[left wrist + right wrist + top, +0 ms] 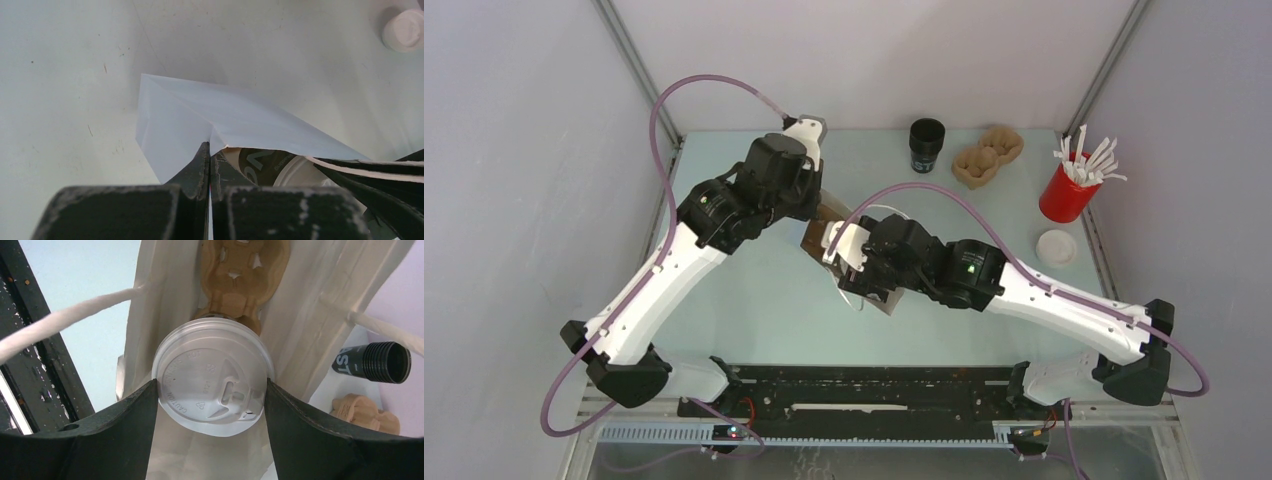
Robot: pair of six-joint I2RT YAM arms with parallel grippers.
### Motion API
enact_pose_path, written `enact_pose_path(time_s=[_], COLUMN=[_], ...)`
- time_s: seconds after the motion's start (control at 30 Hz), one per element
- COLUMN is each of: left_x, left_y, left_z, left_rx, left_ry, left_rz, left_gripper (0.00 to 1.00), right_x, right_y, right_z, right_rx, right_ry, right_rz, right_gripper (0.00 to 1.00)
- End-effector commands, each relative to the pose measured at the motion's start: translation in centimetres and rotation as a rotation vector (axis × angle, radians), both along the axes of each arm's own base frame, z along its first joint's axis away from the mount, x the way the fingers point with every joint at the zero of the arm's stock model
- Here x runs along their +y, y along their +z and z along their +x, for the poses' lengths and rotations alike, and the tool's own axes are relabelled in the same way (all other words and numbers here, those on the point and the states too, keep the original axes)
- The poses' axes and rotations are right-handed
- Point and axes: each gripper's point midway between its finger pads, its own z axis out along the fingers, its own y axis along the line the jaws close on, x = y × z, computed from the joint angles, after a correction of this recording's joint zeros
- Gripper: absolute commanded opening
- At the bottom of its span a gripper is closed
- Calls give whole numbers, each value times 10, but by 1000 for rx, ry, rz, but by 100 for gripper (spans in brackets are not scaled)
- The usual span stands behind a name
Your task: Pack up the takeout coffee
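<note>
The right gripper (211, 386) is clasping the takeout coffee (200, 370) in the mouth of the bag (305, 325), the left gripper (210, 152) pinching its edge, with seating and release likely remaining.

Lid (212, 377) of the takeout coffee (212, 377): raised word "CAUTION" curving along the lower left rim. More raised letters follow the upper rim, faint, possibly "HOT".
Lid centre: small raised marks by the sip tab, too small to read.
Takeout coffee, black side, left wrist view: parts of two large pale letters, cut off, not readable, with small print beside them.
Lidless black cup (372, 362): white capitals "AST" on its wall, start of the word hidden.
Same cup, top view: pale print, too small to read.
</note>
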Motion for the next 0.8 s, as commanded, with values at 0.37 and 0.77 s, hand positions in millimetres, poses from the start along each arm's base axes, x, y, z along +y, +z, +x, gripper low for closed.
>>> enact_pose_path(time_s=[0.37,0.77], left_x=[-11,-4], left_y=[4,-6], left_z=[0,-5], left_rx=[-34,-11], left_ry=[-56,-47], left_rz=[-21,4], left_gripper=[0,0], right_x=[12,15], right_y=[-31,-48], right_z=[22,25], right_rx=[20,81], right_ry=[-19,12], right_rz=[-37,15], right_gripper=[49,51])
